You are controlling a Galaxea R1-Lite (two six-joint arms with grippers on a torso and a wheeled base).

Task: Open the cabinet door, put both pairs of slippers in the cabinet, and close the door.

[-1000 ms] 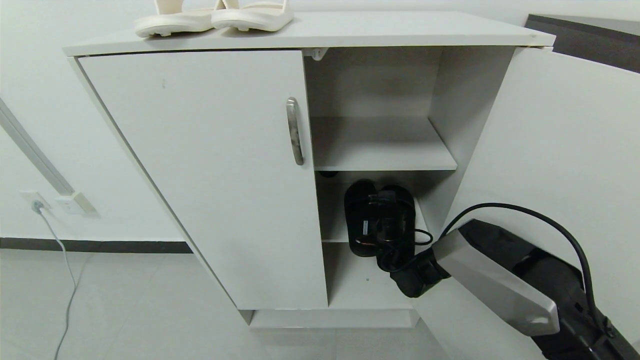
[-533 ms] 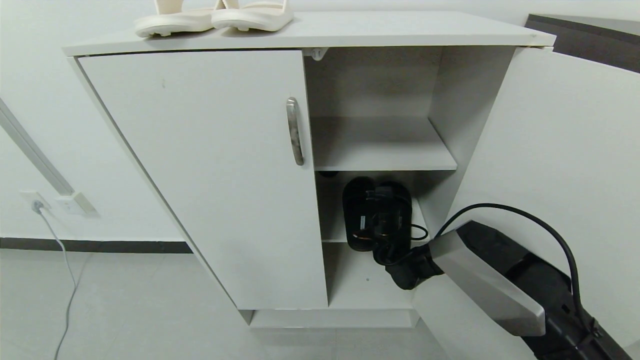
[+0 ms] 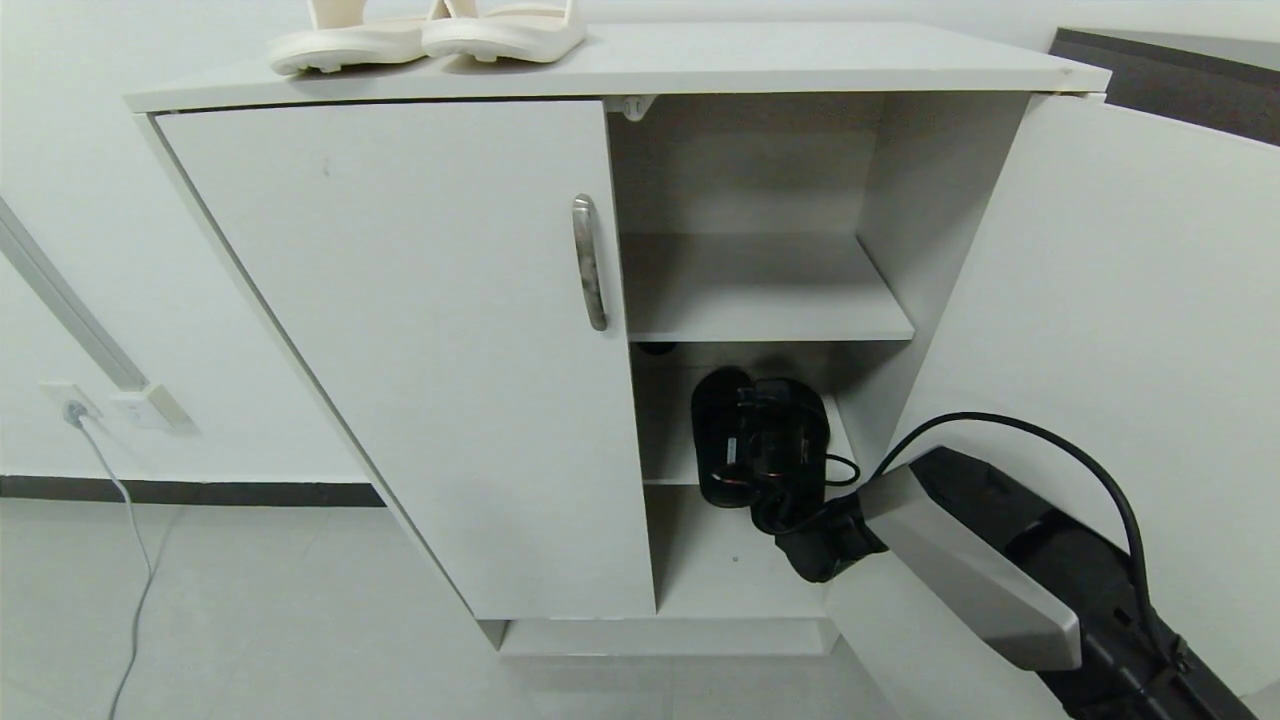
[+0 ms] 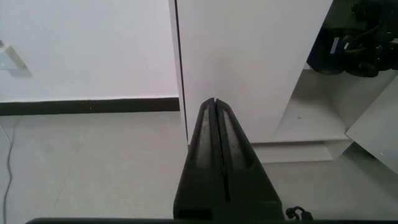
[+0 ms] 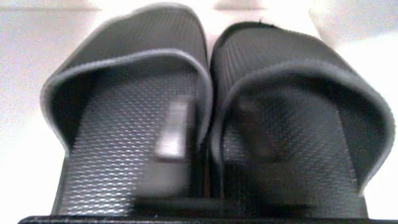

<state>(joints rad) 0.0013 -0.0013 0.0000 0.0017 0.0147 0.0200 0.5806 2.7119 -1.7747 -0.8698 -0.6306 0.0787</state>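
While the right claw point(image 3: 775, 450) reaches into the white cabinet point(image 3: 800, 55), that cabinet rises all around it. Its open right door point(image 3: 1100, 300) stands just to the right of the arm. Its closed left door point(image 3: 400, 350) covers the half to the claw's left. The upper shelf point(image 3: 760, 290) lies bare above the claw. The cabinet's bottom board point(image 3: 720, 570) lies below it.

The claw is opening on the black slippers point(image 3: 715, 440), which sit side by side over the lower shelf point(image 3: 660, 450). Their heels reach to its front edge. Whether the soles rest on the board cannot be told. Far above and to the left of the claw, a cream pair point(image 3: 430, 35) sits on the cabinet top. The metal handle point(image 3: 589, 262) on the closed door is up and to the left. A wall socket point(image 3: 70, 410) with its cord is far to the left.

From the right wrist, one finger point(image 5: 174, 127) lies inside each black slipper point(image 5: 124, 143), letting go of the two inner walls. The ribbed insoles show plainly, a detail the head camera does not give.

From the left wrist, the left claw point(image 4: 214, 143) is clenched on nothing, fingers pressed flat together. It hangs over the floor point(image 4: 93, 162). The closed door's lower part point(image 4: 249, 62) is ahead of it, and the black pair point(image 4: 354, 40) lies beyond that door's edge.
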